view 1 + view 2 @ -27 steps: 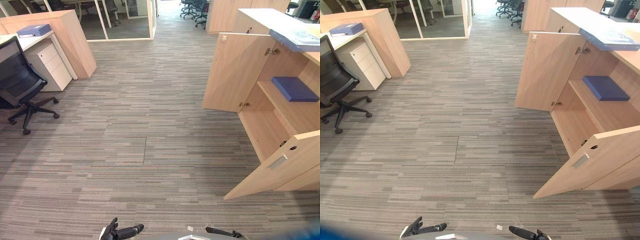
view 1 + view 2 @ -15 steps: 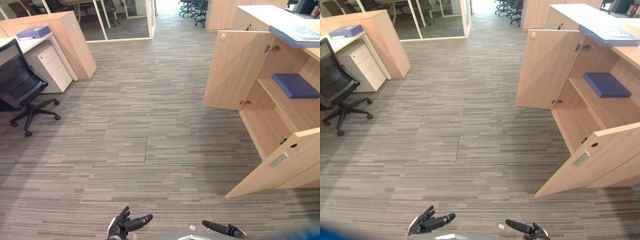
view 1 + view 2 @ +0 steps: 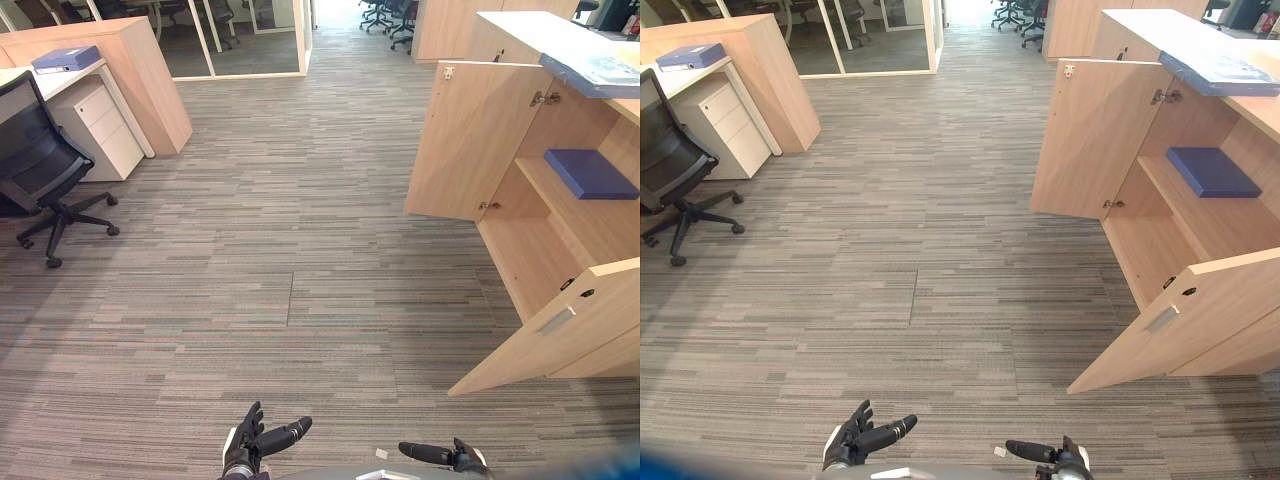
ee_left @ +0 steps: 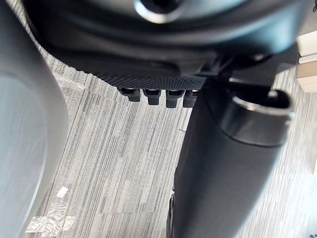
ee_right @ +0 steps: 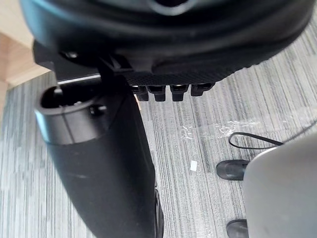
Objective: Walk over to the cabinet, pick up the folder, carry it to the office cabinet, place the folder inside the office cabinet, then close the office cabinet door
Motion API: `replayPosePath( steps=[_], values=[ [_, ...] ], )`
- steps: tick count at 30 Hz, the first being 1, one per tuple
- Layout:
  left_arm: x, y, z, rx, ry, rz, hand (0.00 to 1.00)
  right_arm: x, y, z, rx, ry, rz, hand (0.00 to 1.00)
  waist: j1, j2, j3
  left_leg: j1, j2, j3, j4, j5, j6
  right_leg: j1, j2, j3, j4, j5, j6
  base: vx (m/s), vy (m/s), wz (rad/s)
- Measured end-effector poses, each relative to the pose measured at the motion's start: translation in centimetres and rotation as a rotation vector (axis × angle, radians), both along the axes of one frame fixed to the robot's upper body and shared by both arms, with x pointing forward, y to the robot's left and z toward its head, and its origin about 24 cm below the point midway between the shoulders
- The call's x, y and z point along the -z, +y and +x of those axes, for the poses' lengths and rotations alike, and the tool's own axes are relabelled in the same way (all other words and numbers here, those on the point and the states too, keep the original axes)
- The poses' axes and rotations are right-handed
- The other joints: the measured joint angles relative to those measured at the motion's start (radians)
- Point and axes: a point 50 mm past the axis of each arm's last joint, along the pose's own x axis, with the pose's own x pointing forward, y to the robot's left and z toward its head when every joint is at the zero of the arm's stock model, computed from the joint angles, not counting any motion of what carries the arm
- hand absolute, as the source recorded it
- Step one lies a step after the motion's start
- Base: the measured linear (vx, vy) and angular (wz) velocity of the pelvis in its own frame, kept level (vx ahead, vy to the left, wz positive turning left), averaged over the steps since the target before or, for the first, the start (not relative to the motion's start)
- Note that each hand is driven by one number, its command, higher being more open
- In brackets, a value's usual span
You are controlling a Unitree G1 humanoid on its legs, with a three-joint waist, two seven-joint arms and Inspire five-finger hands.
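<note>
Folder lies far off at upper left; both hands empty

At the bottom edge the left hand is released with its fingers spread, grasping nothing. Beside it the right hand is also released, its fingers straight and bare.

Past them runs the carpet: flat, striped grey and low-piled, so footing looks good. The way to the upper left looks open.

At right the office cabinet stands with both doors open, the near door swung out over the carpet. A flat blue item rests on its shelf.

At left stands a black chair, with a white drawer unit behind it.

Farthest, in the upper left corner, the folder lies flat on a white top beside a wooden cabinet. It looks like a stiff board binder, light to middling in weight, with smooth covers that could slip. The best hold is probably at the spine or a long edge, thumb above and fingers beneath.
</note>
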Motion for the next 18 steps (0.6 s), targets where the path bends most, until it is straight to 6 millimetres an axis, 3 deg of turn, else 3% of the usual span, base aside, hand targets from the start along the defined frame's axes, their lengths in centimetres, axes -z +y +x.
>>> replayPosePath(
  steps=[4,6,9,10,11,13,15,18],
  values=[
    [-0.1,0.5,-0.1,-0.123,-0.003,-0.011,1.0,-0.2,0.4,0.2,-0.032,-0.025,-0.002,1.0,0.003,-0.01,0.007,-0.008,0.009,0.007,0.019,-0.012,-0.006,0.0,0.004,-0.007,-0.001,-0.014,-0.001,0.0,-0.002,-0.02],
    [-0.3,1.1,0.0,-0.25,-0.015,-0.027,1.0,-0.4,0.8,0.6,-0.046,-0.058,0.001,1.0,0.003,-0.019,0.024,-0.043,0.022,0.008,0.113,-0.063,-0.017,0.0,0.002,-0.066,0.021,-0.031,-0.013,-0.01,-0.033,-0.03],
    [-0.9,2.0,0.1,-0.374,-0.049,-0.036,1.0,-0.9,1.1,1.0,-0.044,-0.109,0.011,1.0,0.008,-0.024,0.057,-0.167,0.071,0.014,0.44,-0.179,-0.071,0.006,0.03,-0.113,0.076,-0.09,-0.06,-0.01,-0.043,0.05],
    [-1.2,2.2,0.3,-0.387,-0.065,-0.034,1.0,-1.0,1.3,1.2,-0.05,-0.118,0.012,1.0,0.008,-0.029,0.072,-0.215,0.076,0.015,0.55,-0.173,-0.076,0.013,0.031,-0.114,0.086,-0.099,-0.063,0.02,-0.059,-0.04],
    [-1.6,2.4,0.5,-0.414,-0.09,-0.033,1.0,-1.1,1.3,1.3,-0.05,-0.125,0.011,1.0,0.018,-0.031,0.091,-0.308,0.086,0.017,0.765,-0.127,-0.087,0.027,0.031,-0.107,0.113,-0.12,-0.073,0.05,-0.047,-0.14],
    [-2.0,2.5,0.3,-0.466,-0.105,-0.038,1.0,-1.0,1.3,1.1,-0.045,-0.118,0.01,1.0,0.035,-0.04,0.092,-0.424,0.098,0.029,0.93,-0.136,-0.088,0.039,0.011,-0.088,0.148,-0.16,-0.072,0.17,-0.023,-0.25],
    [-2.1,2.5,0.3,-0.487,-0.115,-0.048,1.0,-1.0,1.4,1.0,-0.05,-0.113,0.013,1.0,0.041,-0.053,0.084,-0.482,0.098,0.03,0.853,-0.136,-0.089,0.036,-0.025,-0.066,0.161,-0.185,-0.053,0.28,0.052,-0.32],
    [-2.2,2.5,0.3,-0.525,-0.112,-0.055,1.0,-1.0,1.2,1.0,-0.027,-0.106,0.022,1.0,0.041,-0.054,0.086,-0.517,0.115,-0.003,0.577,-0.123,-0.108,0.045,-0.084,-0.021,0.169,-0.211,-0.01,0.37,0.151,-0.44]
  ],
)
